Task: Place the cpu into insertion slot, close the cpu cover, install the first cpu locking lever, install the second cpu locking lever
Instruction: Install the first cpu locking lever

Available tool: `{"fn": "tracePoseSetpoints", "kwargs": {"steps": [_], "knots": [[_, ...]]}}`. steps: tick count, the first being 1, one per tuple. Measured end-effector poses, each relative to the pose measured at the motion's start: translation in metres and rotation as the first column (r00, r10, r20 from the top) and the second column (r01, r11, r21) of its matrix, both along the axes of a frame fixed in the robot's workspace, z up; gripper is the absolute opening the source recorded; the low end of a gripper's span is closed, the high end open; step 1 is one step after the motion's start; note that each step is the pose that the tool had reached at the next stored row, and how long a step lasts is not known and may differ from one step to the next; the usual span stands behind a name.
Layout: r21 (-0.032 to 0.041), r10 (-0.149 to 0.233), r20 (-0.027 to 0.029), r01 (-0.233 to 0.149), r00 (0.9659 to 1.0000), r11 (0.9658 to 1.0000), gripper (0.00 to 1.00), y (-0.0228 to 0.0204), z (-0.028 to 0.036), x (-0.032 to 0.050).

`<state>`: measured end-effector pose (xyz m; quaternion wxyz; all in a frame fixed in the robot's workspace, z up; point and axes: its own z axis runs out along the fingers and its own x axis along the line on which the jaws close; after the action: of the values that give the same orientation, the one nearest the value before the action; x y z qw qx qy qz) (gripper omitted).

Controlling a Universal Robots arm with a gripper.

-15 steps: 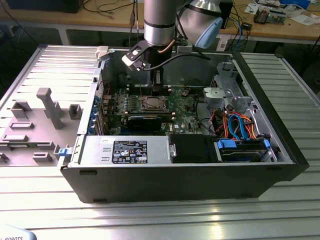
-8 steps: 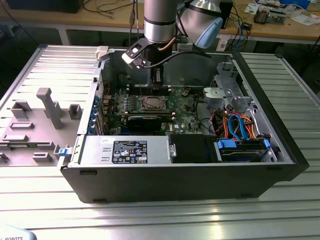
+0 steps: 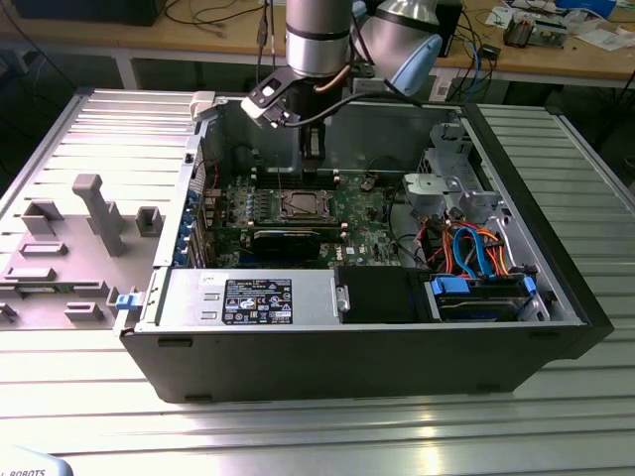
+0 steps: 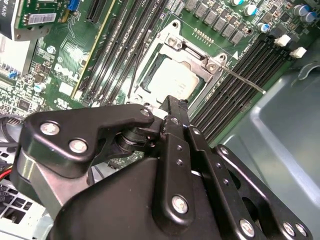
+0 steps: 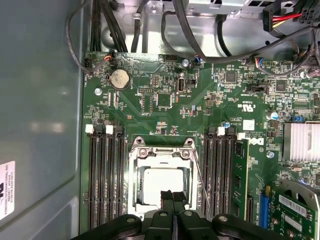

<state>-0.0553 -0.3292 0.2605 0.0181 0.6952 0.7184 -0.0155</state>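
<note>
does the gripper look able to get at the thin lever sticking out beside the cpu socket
Probably yes: the gripper hangs over the cpu cover, and the lever juts free beside it with nothing between; the memory slots alongside leave little room.

Computer case (image 3: pixel 347 362) on seemingly metal table (image 3: pixel 298 436)

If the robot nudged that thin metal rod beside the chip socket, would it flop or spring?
The locking lever looks like thin wire, so probably springy, not floppy. One end seems anchored by the cpu cover, so it would likely swing, not slide. Smooth and narrow, it may slip.
</note>
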Motion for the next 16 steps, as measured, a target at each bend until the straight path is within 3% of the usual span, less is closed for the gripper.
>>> {"fn": "tracePoseSetpoints", "kwargs": {"steps": [10, 16], "knots": [[0.0000, 0.000, -0.0001, 0.000, 1.0000, 1.0000, 0.11, 0.0000, 0.0109, 0.0000], [0.0001, 0.000, -0.0001, 0.000, 1.0000, 1.0000, 0.11, 0.0000, 0.0115, 0.0000]]}}
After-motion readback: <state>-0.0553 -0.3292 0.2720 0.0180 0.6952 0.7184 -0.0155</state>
